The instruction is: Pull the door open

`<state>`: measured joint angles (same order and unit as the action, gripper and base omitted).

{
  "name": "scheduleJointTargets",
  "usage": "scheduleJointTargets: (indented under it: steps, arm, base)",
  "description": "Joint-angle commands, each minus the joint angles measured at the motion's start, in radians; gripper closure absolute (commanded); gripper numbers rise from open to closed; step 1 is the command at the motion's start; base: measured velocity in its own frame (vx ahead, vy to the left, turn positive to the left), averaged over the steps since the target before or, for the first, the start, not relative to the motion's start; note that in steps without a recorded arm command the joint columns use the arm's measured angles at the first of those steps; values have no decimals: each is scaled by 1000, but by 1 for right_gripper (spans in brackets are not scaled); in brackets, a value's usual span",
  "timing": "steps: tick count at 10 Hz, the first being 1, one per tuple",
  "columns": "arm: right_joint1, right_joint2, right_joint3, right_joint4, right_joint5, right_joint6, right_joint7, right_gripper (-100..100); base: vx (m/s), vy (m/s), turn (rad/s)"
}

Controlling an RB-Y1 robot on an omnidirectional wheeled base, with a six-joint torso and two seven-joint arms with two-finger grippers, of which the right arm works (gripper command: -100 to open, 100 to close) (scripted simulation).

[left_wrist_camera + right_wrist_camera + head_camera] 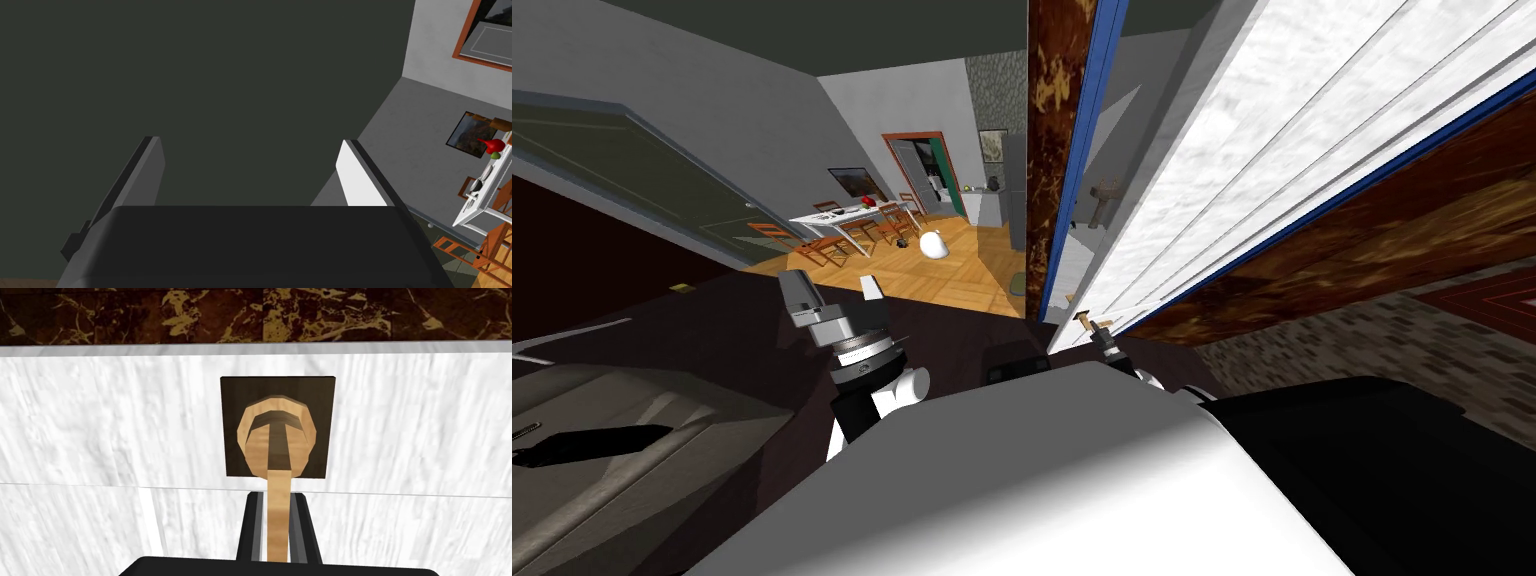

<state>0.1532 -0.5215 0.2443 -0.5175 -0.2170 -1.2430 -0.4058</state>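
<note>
The door (1232, 170) stands ajar, with a narrow gap at its left edge. Its handle (276, 438) points straight into the right end effector (277, 498), which clamps it; the left end effector (250, 145) gapes wide.

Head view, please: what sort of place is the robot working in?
Probably a house: the right gripper holds the handle of a white door; farther off, a dining table with wooden chairs and a framed wall picture.

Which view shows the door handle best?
The right wrist view: the handle faces it close, its lever between the right gripper's shut fingers. The head view has it tiny at the door's edge. The left wrist view faces elsewhere.
</note>
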Motion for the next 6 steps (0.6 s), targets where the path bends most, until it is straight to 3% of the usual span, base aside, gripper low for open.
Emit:
scheduleJointTargets:
  steps: [1, 3, 4, 6]
  arm:
    - [0, 0, 0, 0, 0, 0, 0, 100]
    - [-27, 15, -16, 15, 22, 16, 0, 100]
    - [-27, 15, -16, 15, 22, 16, 0, 100]
    - [-62, 31, -38, 28, 47, 38, 2, 100]
  base:
    - [-72, -20, 17]
    - [-195, -66, 136]
    - [-136, -29, 55]
    - [-180, -52, 130]
